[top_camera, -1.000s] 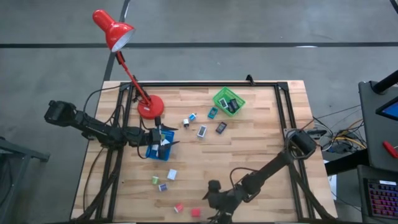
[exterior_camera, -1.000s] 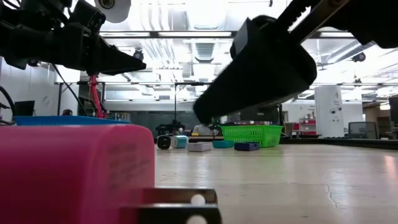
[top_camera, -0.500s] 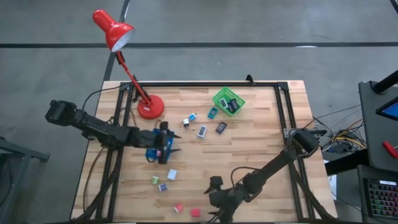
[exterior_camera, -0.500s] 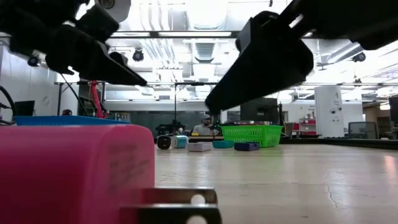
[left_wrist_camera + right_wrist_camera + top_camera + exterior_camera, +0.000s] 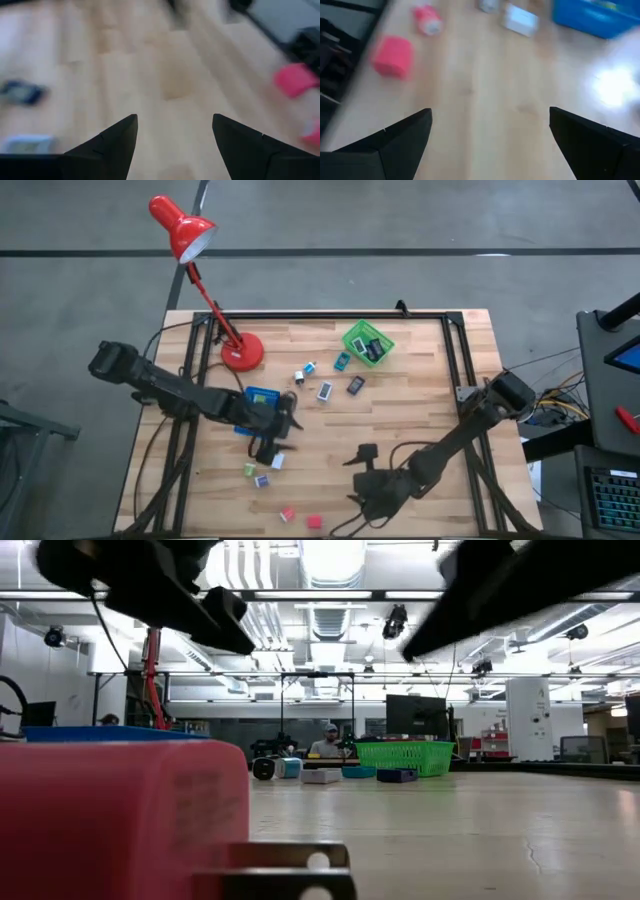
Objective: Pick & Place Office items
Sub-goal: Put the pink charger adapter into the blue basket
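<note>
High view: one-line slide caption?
Both arms over the wooden table: left gripper by the blue tray, right gripper mid-table, jaws open.

Tray [image 5: 262, 395] left of centre; basket [image 5: 367, 342] behind, right.

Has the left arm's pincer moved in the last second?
Yes. The left pincer has left the blue tray and swung toward the table's near edge, by the white block.

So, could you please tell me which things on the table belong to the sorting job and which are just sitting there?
Belonging to the job:
- small blocks near the front edge, including the pink block
- flat pieces mid-table
- left claw and right claw, both open and empty
- blue tray
- green basket

Just lying about:
- red desk lamp
</note>
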You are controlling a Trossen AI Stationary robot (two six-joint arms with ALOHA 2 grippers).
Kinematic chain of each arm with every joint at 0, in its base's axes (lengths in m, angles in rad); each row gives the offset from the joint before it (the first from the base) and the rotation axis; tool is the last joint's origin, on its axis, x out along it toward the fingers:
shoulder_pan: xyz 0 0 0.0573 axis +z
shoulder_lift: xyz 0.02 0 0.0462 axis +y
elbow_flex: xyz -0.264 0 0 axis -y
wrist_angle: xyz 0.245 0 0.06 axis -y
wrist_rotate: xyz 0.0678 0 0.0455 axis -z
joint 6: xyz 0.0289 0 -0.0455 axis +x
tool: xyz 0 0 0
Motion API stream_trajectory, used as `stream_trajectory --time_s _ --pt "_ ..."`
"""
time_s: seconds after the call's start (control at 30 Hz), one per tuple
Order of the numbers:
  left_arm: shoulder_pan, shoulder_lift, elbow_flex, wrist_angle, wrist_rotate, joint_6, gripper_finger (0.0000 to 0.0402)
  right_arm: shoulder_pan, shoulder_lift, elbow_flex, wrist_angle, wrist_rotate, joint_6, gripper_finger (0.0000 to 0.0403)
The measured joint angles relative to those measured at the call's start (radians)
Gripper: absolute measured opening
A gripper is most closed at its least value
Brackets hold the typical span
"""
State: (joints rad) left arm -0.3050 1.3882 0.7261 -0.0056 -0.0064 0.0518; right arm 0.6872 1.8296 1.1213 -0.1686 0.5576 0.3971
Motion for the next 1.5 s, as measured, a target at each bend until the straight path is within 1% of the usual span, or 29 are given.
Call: stream_trajectory --time_s 0.07,0.2,0.4,0.53,0.6,0.67,0.93,1.13,1.27,1.5 --pt "-0.034 0.040 0.033 -0.041 0.025 -0.021 0.0261 0.000 -0.030 -0.039 -0.003 0.024 0.023 0.0393" --pt "-0.093 0.112 0.102 -0.113 0.029 -0.082 0.0261 0.004 -0.109 -0.125 -0.007 0.055 0.080 0.0393" --pt "-0.171 0.193 0.188 -0.102 0.050 -0.173 0.0261 0.015 -0.200 -0.231 -0.001 0.103 0.135 0.0393" --pt "-0.213 0.248 0.243 -0.095 0.052 -0.217 0.0261 0.020 -0.223 -0.274 -0.003 0.125 0.170 0.0393" --pt "-0.231 0.270 0.264 -0.101 0.052 -0.234 0.0261 0.020 -0.225 -0.282 0.008 0.132 0.179 0.0393" --pt "-0.243 0.297 0.290 -0.062 0.052 -0.248 0.0261 0.024 -0.231 -0.296 -0.001 0.153 0.180 0.0393" --pt "-0.288 0.401 0.373 -0.024 0.052 -0.303 0.0262 0.024 -0.233 -0.306 -0.011 0.177 0.179 0.0393" --pt "-0.314 0.487 0.440 -0.030 0.051 -0.343 0.0262 0.024 -0.231 -0.305 -0.005 0.185 0.180 0.0393" --pt "-0.328 0.539 0.476 -0.023 0.021 -0.362 0.0262 0.024 -0.233 -0.305 -0.007 0.195 0.179 0.0393" --pt "-0.337 0.610 0.518 -0.026 0.003 -0.381 0.0262 0.024 -0.232 -0.304 -0.008 0.199 0.179 0.0393"
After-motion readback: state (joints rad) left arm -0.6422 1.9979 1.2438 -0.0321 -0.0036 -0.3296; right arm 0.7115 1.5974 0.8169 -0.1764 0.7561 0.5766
